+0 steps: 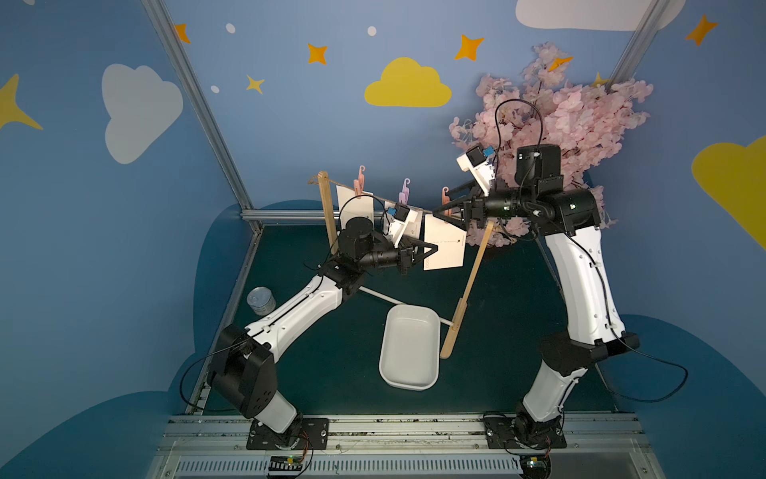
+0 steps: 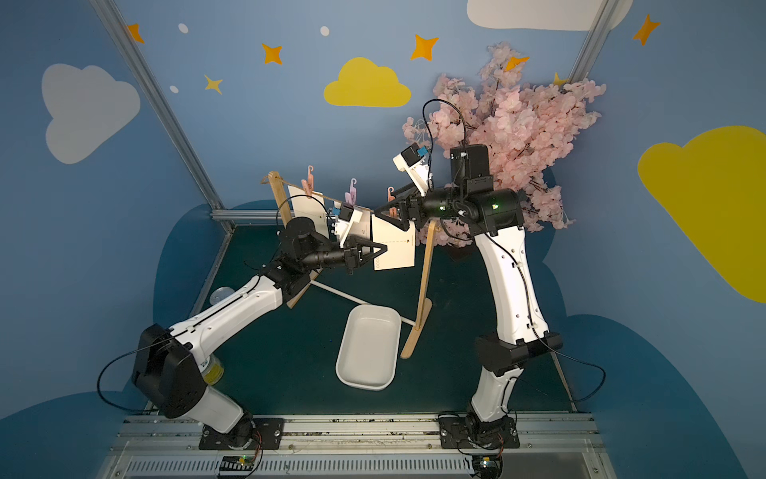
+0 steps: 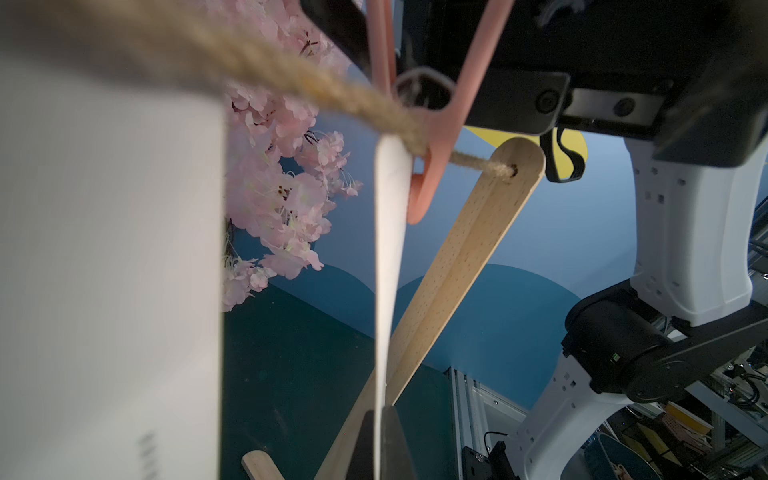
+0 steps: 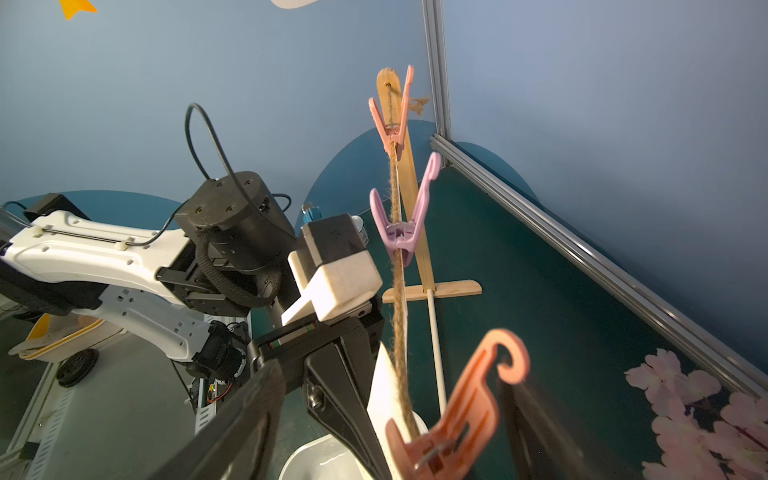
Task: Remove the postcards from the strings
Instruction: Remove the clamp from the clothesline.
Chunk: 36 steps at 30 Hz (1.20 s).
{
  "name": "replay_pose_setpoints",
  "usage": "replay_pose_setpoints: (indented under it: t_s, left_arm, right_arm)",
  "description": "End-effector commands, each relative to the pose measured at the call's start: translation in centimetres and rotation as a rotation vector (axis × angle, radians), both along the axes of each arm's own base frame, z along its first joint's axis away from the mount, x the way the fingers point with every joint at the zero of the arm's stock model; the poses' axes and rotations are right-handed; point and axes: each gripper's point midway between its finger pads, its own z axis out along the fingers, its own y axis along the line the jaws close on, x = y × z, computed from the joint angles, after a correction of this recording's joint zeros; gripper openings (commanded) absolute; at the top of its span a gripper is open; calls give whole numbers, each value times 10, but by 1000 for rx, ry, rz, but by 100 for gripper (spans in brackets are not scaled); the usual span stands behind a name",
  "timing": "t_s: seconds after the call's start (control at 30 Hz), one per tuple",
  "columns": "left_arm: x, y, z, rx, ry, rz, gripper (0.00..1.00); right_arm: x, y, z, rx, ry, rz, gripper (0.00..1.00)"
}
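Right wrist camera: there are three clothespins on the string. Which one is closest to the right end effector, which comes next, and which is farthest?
1. Orange-pink clothespin: nearest, sitting between the open jaws of the right end effector.
2. Purple clothespin: the middle one, farther off.
3. Light pink clothespin: farthest, up by the top of the far wooden post.

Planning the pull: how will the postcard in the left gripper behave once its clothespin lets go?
The postcard looks paper-thin edge-on in the left wrist view: likely light, bendy. The left gripper pinches only its side edge, so it may swing or droop once freed.
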Motion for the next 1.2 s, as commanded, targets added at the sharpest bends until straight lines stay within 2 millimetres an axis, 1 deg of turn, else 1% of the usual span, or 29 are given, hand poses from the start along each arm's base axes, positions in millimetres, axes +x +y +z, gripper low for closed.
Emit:
replay_pose_setpoints:
  t_s: [0.0, 0.3, 0.5, 0.67, 0.73, 0.93, 1.17]
  left_arm:
    - [1, 0, 8, -5, -22, -5, 3]
    - [0, -1, 7, 2, -17, -16, 3]
    - [-1, -1, 6, 4, -12, -22, 3]
    - [-3, -1, 5, 7, -7, -29, 3]
    - [-3, -1, 5, 9, -3, -32, 3]
    - [-4, -1, 5, 13, -4, -32, 3]
    - [-4, -1, 6, 11, 2, -36, 3]
  right_arm:
    - [-6, 5, 5, 20, -10, 46, 80]
    - [-8, 5, 3, 25, -6, 74, 75]
    - [-9, 4, 5, 43, 6, 105, 67]
    - [-7, 2, 5, 56, 12, 118, 63]
    - [-8, 2, 6, 64, 13, 127, 60]
    - [-7, -2, 10, 88, 18, 142, 55]
    - [-4, -1, 6, 91, 41, 149, 55]
